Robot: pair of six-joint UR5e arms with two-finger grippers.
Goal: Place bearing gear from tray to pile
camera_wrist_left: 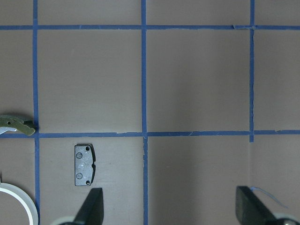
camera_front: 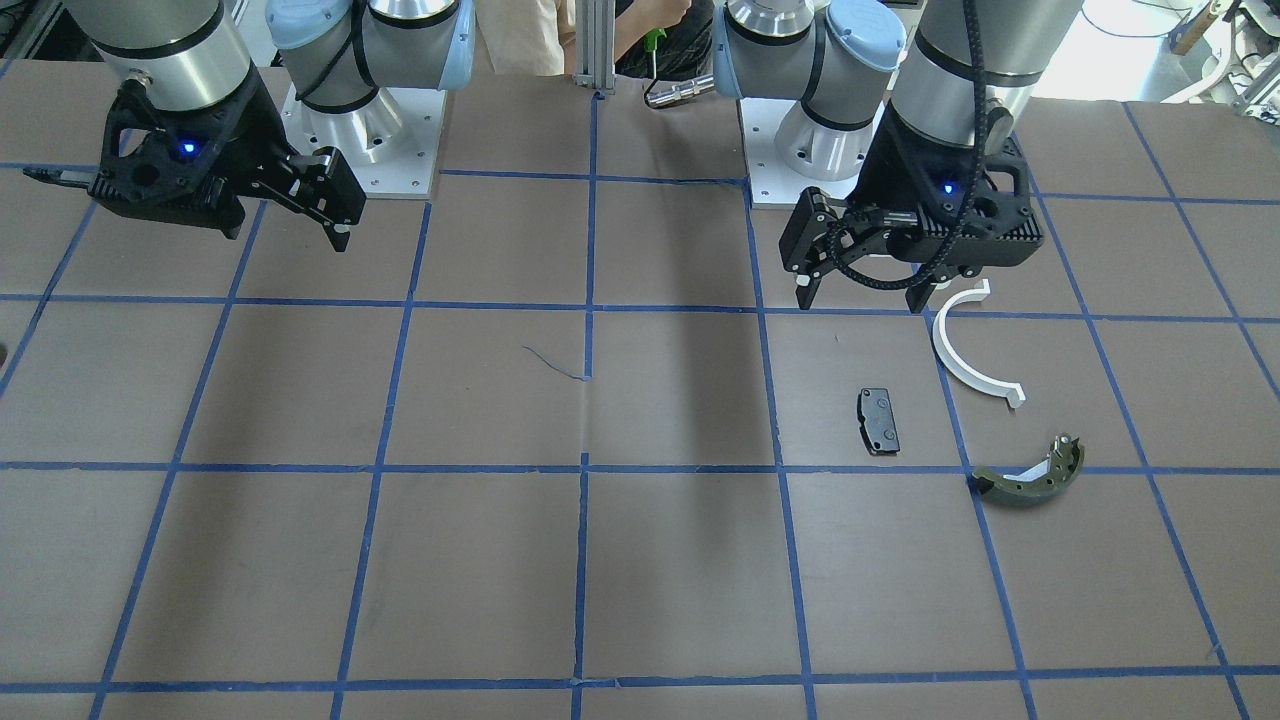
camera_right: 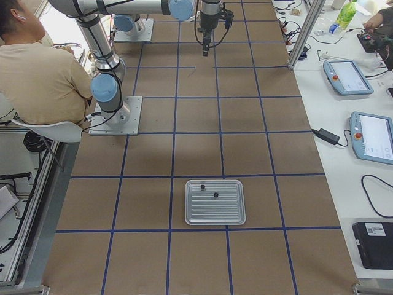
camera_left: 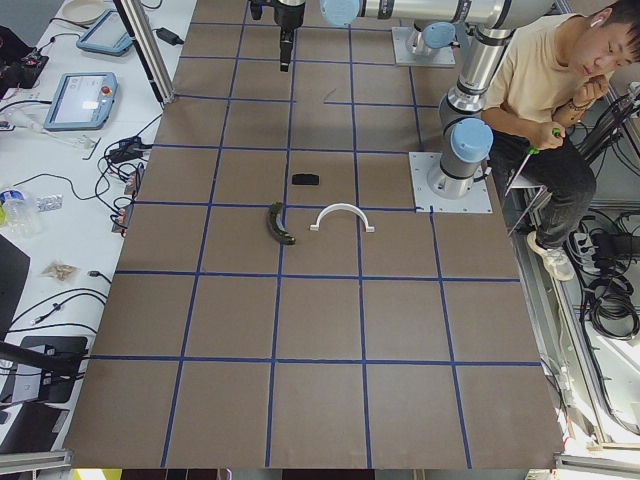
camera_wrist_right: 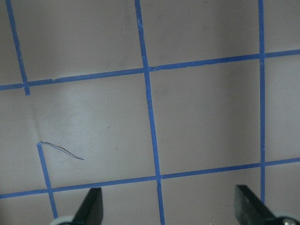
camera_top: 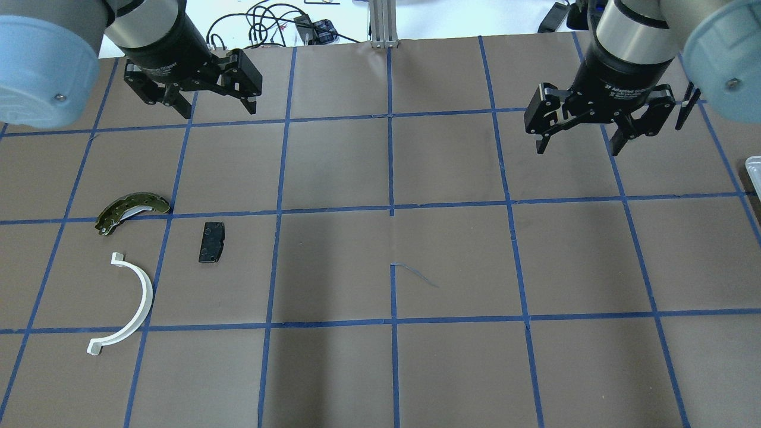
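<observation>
The pile lies on the table on my left side: a small black pad (camera_top: 211,242) (camera_front: 877,421) (camera_wrist_left: 85,164), a white half-ring (camera_top: 128,306) (camera_front: 970,355) and an olive-green brake shoe (camera_top: 131,209) (camera_front: 1030,475). A ribbed metal tray (camera_right: 228,212) stands far off at my right end of the table, with two small dark round parts (camera_right: 202,187) (camera_right: 215,195) on it; I cannot tell which is the bearing gear. My left gripper (camera_top: 217,110) (camera_wrist_left: 171,208) is open and empty, above the table near the pile. My right gripper (camera_top: 578,148) (camera_wrist_right: 171,208) is open and empty, over bare table.
The brown table top (camera_top: 452,261) is marked with a blue tape grid. Only a corner of the tray (camera_top: 754,163) shows at the overhead view's right edge. A seated person (camera_left: 560,90) is behind the arm bases. Tablets and cables lie on the side bench (camera_right: 362,80).
</observation>
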